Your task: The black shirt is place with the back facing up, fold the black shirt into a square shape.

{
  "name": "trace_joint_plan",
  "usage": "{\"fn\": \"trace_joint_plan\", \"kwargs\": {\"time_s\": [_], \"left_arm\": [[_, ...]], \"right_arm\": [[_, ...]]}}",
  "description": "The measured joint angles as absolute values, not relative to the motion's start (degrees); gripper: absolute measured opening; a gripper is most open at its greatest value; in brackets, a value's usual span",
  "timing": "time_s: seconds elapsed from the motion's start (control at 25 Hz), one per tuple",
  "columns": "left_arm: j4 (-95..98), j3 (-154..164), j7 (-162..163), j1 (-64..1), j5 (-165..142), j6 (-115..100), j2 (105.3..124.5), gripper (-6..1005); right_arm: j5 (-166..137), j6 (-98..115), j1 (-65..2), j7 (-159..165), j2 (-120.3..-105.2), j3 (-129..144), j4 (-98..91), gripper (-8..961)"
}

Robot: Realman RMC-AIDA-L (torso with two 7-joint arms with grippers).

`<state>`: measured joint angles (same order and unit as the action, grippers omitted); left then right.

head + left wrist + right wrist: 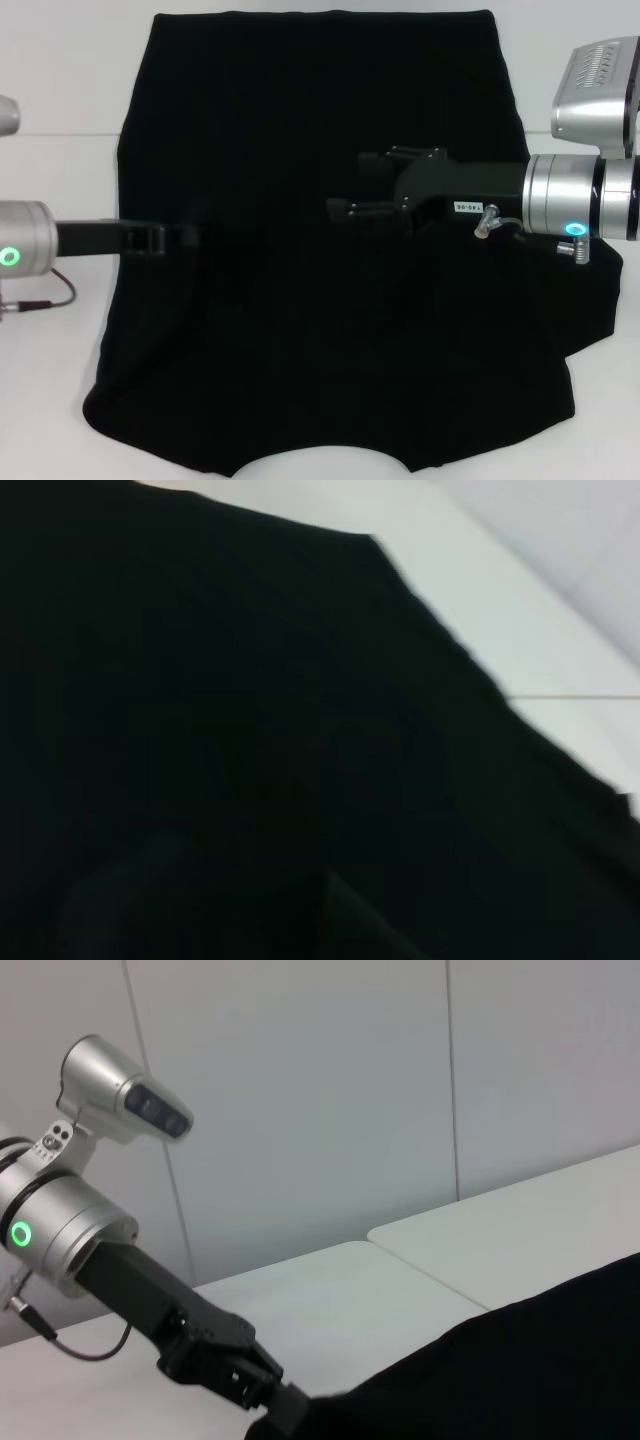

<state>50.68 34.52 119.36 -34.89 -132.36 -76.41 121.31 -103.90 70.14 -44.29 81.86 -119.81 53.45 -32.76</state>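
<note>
In the head view the black shirt (320, 300) lies spread flat on the white desk (60, 150), filling most of the frame; its curved neckline edge sits at the bottom centre and its straight hem runs along the top. A sleeve sticks out at the lower right. No lettering shows on the upper side.

At mid-left the left tool (185, 237) reaches in over the shirt's left edge, low against the cloth; black on black, so I cannot tell whether its fingers are apart or together. At centre right the right tool (345, 208) hovers over the shirt's middle, its fingers wide apart and holding nothing.

The left wrist view shows only dark fabric (250, 760) up close, with pale desk (520, 610) in the upper right. The right wrist view alone shows the left tool (285, 1410) side-on, at the shirt's (520, 1360) edge in the lower frame, with the wall panels (320, 1090) behind.
</note>
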Motion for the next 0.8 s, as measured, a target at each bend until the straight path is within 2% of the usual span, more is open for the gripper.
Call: {"fn": "trace_joint_plan", "kwargs": {"time_s": [0.12, 0.28, 0.4, 0.52, 0.6, 0.72, 0.8], "left_arm": [[48.35, 34.56, 118.34, -35.53, -131.19, -76.87, 121.35, 73], [47.21, 34.56, 114.93, -35.92, -128.85, -76.47, 122.33, 90], [47.08, 34.48, 112.44, -35.86, -126.08, -76.38, 122.79, 102], [46.3, 34.42, 106.93, -35.39, -120.87, -78.35, 122.93, 236], [44.63, 34.38, 101.09, -35.05, -116.46, -81.39, 122.85, 326], [40.34, 34.54, 90.64, -35.03, -111.59, -86.01, 122.53, 568], [37.7, 34.77, 83.2, -35.46, -110.58, -88.79, 122.43, 609]], "right_arm": [[-103.74, 70.08, -44.1, 82.02, -119.57, 53.31, -33.08, 895], [-103.54, 69.91, -43.84, 83.51, -118.95, 51.86, -33.53, 895], [-103.83, 69.38, -43.63, 87.47, -117.77, 50.58, -33.83, 895], [-104.42, 68.98, -43.25, 94.34, -115.7, 50.51, -33.97, 895], [-105.79, 69.05, -43.09, 101.58, -113.7, 50.66, -34.17, 894], [-110.08, 69.34, -43.06, 114.94, -110.4, 50.74, -34.25, 894], [-113.72, 69.82, -42.98, 123.4, -108.39, 50.65, -34.26, 894]]}}
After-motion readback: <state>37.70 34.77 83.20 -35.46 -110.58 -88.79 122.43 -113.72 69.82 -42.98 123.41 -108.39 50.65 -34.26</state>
